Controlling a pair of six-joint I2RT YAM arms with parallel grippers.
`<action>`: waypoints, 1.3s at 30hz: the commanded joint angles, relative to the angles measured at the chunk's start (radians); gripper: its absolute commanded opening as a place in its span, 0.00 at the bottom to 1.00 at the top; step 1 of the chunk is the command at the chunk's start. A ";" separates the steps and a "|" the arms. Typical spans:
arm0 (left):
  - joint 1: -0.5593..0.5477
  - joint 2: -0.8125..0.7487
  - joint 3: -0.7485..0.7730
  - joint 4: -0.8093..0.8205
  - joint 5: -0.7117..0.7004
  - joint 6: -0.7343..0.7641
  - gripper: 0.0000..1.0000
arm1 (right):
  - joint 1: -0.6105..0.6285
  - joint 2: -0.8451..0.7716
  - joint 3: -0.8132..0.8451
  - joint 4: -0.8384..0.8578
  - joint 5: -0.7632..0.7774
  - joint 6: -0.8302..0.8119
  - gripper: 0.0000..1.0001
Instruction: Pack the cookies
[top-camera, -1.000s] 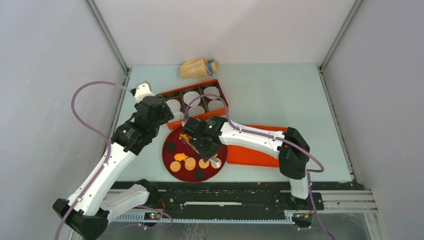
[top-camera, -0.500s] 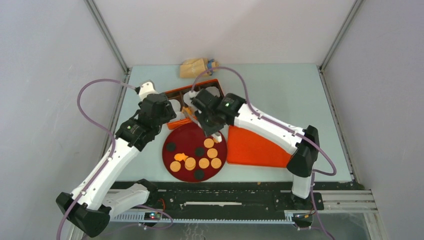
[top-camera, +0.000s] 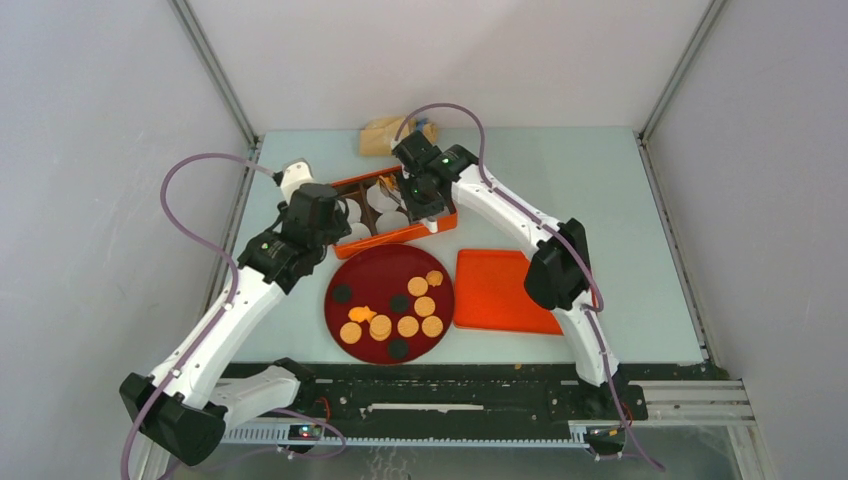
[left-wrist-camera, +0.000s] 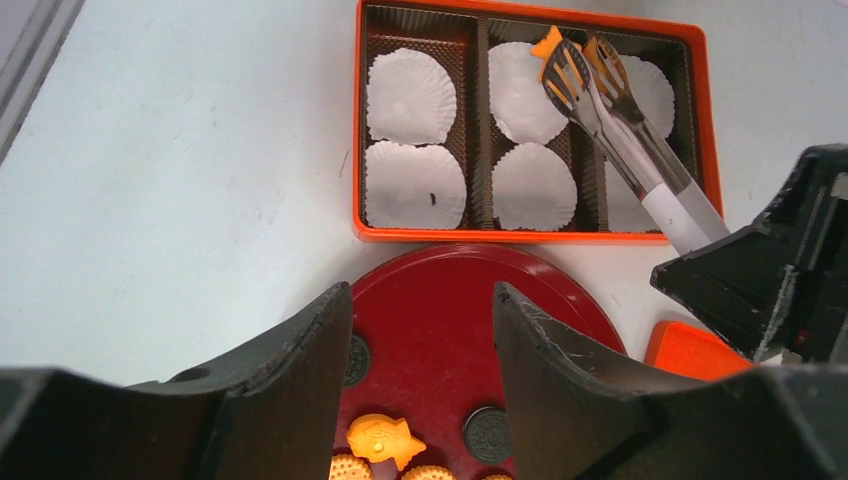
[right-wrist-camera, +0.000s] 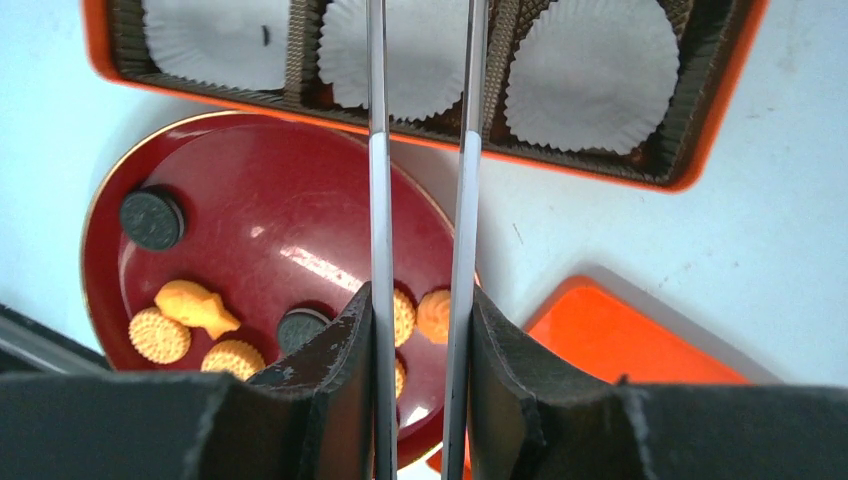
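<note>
Up over the box, find the right gripper closed narrowly on a pair of tongs, both long arms of the tongs running between its fingers and pressed by them. Follow the tongs out to their tips and see one small orange cookie pinched there, well ahead of the fingers and apart from them. Place it above the far paper liner of the middle column, close to the divider on its right (touching the liner or hanging just above it, impossible to tell). Note more white liners in the compartments around it.

Nearer the arms, look to the dark red plate for the other cookies: tan rounds, dark rounds and an orange fish-shaped one, all lying flat, mostly on the near half.

Then find the left gripper hanging by the plate's far-left rim, beside the left end of the box, its fingers partly open. Nothing gripped between them, only bare plate below the tips. No contact with any cookie; the fish-shaped one low in the wrist view, back behind the fingertips.

Right of the plate, a flat orange tray on the table; at the far edge, a tan bag.
</note>
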 joint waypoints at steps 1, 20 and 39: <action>0.018 -0.014 0.067 -0.005 -0.040 0.017 0.59 | -0.035 0.005 0.031 0.014 -0.074 -0.034 0.07; 0.026 -0.008 0.037 0.017 0.001 0.017 0.62 | -0.033 0.000 -0.018 0.071 -0.058 -0.052 0.49; 0.026 -0.021 0.018 0.040 0.098 -0.014 0.61 | 0.252 -0.682 -0.692 0.039 0.131 0.090 0.45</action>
